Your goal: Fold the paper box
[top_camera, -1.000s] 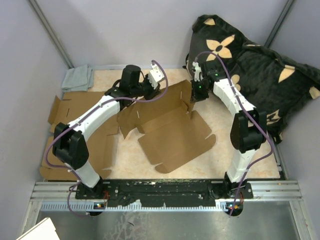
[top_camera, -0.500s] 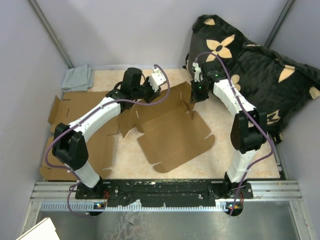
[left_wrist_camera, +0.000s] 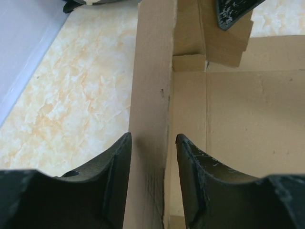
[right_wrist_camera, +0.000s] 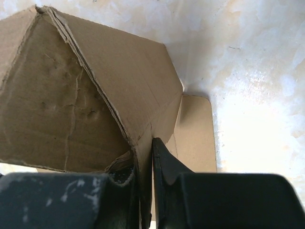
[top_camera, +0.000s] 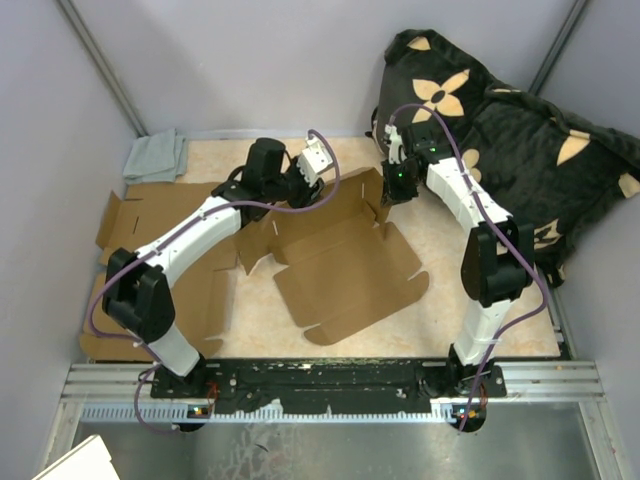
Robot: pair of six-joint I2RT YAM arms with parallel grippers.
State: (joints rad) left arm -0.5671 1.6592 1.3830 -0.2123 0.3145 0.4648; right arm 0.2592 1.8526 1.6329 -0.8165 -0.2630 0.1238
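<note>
Robot lab cell, grey partition walls (top_camera: 250,60), aluminium mounting rail (top_camera: 560,385)

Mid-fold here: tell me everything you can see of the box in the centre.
The box is a brown corrugated cardboard die-cut blank, mostly flat on the marbled table, with rounded flaps spread toward the near edge. Its far long wall stands raised. The left tool straddles that wall's edge, jaws open on either side. The right tool is shut on an upright flap at the wall's right end.

We see a matt brown cardboard box (top_camera: 345,270) with rough edges on a smooth, marble-patterned table (top_camera: 400,330).
</note>
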